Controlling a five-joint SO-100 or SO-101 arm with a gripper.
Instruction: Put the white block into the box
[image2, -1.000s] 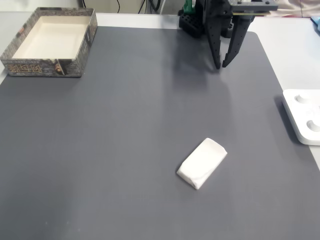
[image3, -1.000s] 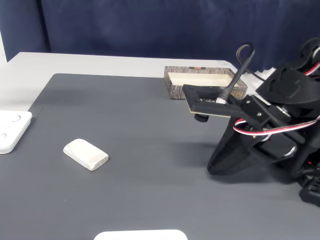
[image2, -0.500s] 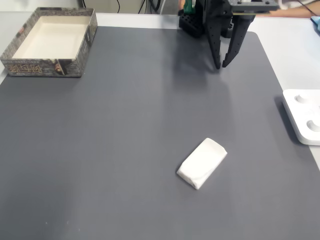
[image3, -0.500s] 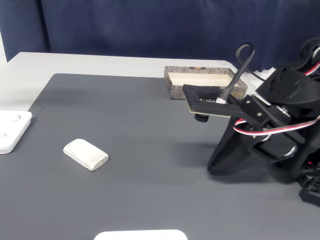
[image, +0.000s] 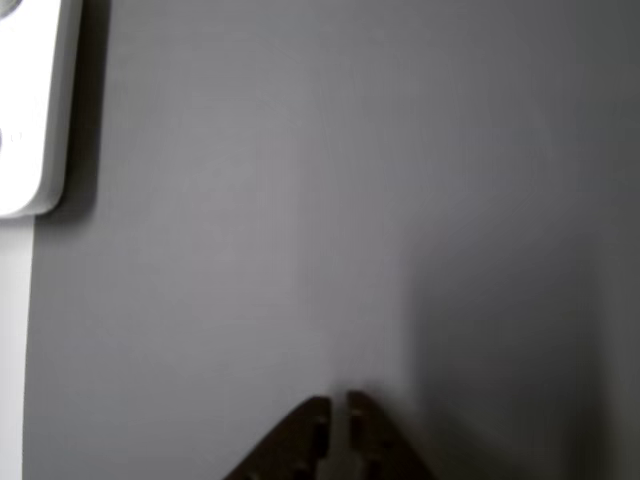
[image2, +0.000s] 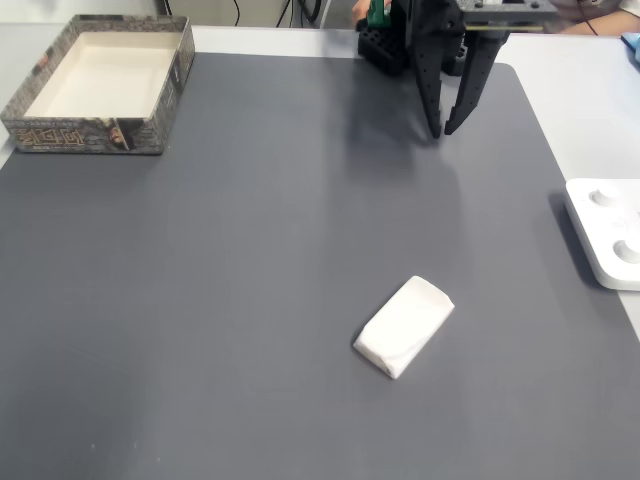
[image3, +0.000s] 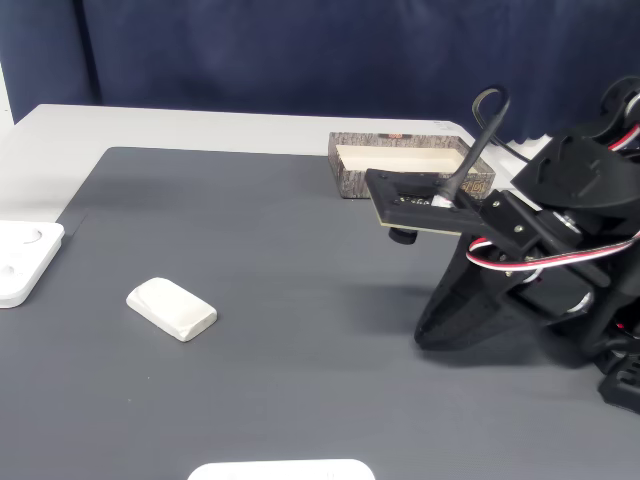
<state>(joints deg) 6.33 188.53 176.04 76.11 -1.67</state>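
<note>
**Fixed views: no change from 1 s ago**

I see the gripper (image2: 440, 131) parked at top centre, fingers nearly touching, holding nothing. White block (image2: 403, 327) lies lower centre-right on the grey mat (image2: 230, 280), well apart from it. Box (image2: 100, 82), upper left, holds nothing.

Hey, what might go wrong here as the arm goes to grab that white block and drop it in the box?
1. The white block lies diagonally on the mat, so the nearly shut gripper must open and turn to match, or the fingers may shove it aside.
2. The box sits at the far corner from the block; a weak grip might drop it on the way.
</note>
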